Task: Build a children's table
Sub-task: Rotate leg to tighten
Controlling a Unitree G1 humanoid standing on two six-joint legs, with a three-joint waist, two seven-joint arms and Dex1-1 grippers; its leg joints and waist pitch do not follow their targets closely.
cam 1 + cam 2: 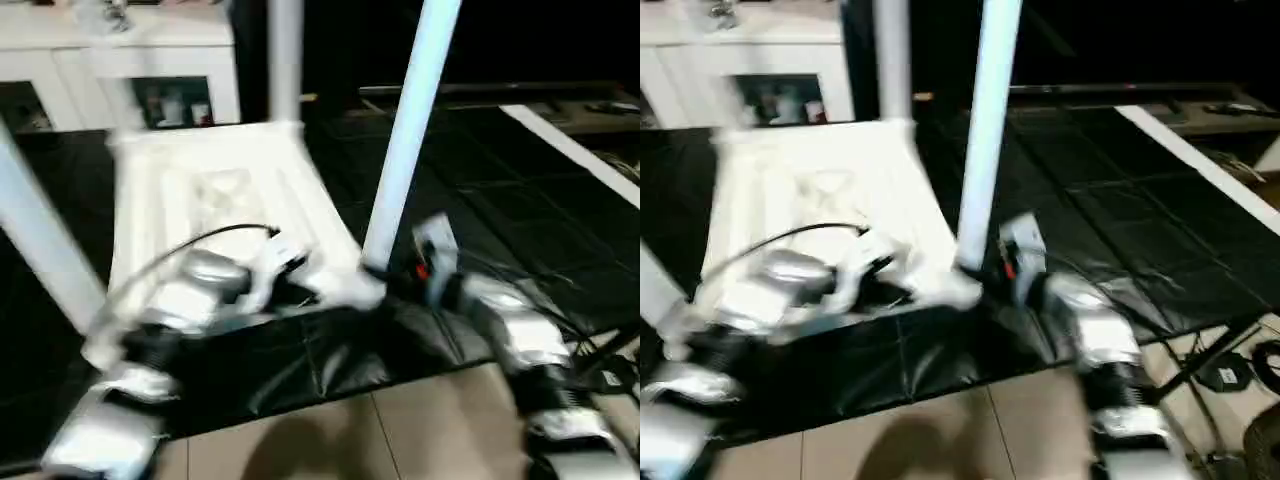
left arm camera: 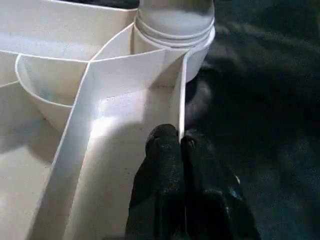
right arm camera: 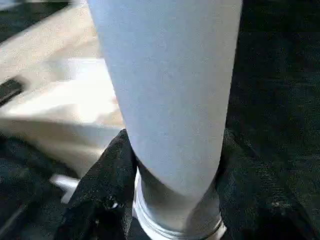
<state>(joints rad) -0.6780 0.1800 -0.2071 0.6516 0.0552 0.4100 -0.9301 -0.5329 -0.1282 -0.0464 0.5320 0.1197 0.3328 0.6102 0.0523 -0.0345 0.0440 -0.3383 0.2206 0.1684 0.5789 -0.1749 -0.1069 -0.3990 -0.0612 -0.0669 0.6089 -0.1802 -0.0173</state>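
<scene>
Table top (image 1: pixel 215 205) lies ribbed underside up on the black mat (image 1: pixel 520 230). Right gripper (image 3: pixel 172 190) fingers clasp a standing leg (image 3: pixel 165 75) just above its corner socket. Left gripper (image 2: pixel 180 142) fingers pressed together, tips against a rib (image 2: pixel 177 95).

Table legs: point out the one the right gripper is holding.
It is the near-right leg, standing in the tabletop's corner socket nearest the robot, with the right gripper's jaws on either side of its base. The other legs stand ungripped.
</scene>
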